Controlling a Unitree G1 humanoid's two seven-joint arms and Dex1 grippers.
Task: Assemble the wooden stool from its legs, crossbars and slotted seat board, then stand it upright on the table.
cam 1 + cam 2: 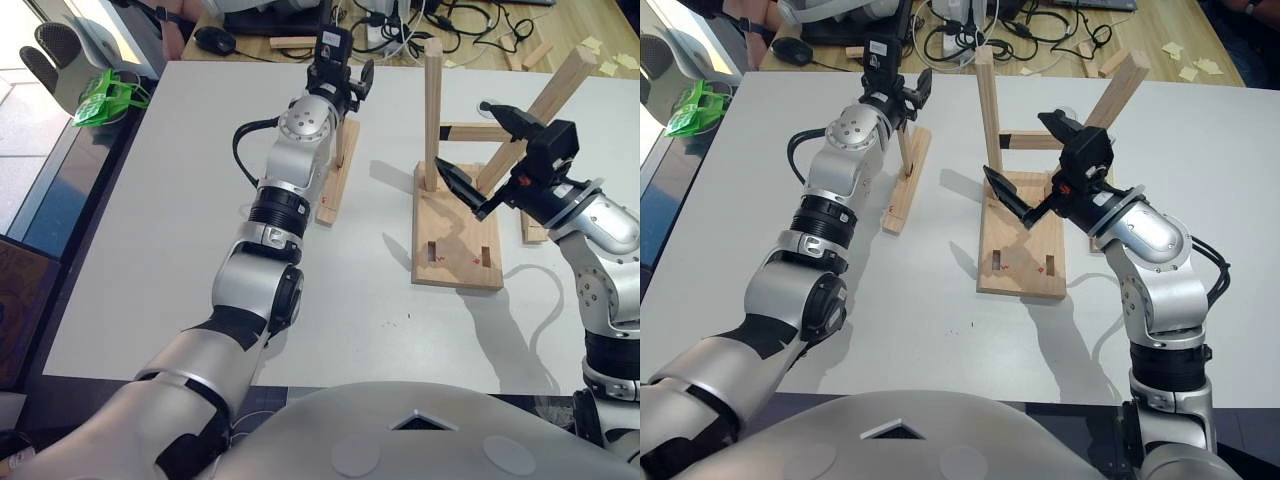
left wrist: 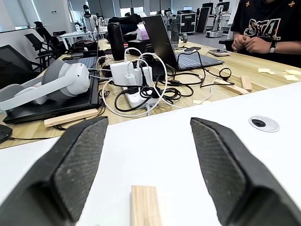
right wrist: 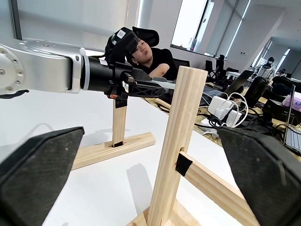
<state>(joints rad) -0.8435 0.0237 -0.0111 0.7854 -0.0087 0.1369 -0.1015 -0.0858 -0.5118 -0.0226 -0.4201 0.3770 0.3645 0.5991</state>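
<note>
The slotted seat board (image 1: 455, 255) lies flat on the white table (image 1: 180, 250). One leg (image 1: 432, 100) stands upright in its far end. A second leg (image 1: 560, 85) leans beside it, joined by a crossbar (image 1: 470, 130) with black tape. My right gripper (image 1: 480, 150) is open, its fingers short of the upright leg (image 3: 181, 141) without touching. To the left a beam (image 1: 335, 195) lies on the table with a short post (image 3: 119, 125) standing on it. My left gripper (image 1: 342, 78) is open over the post's top (image 2: 145, 207).
Another wooden piece (image 1: 530, 232) lies under the right arm. A green object (image 1: 110, 95) sits off the table's left edge. A cable grommet (image 2: 263, 123) is set in the table's far side. Behind are a desk with cables, a mouse (image 1: 215, 40) and loose wood strips.
</note>
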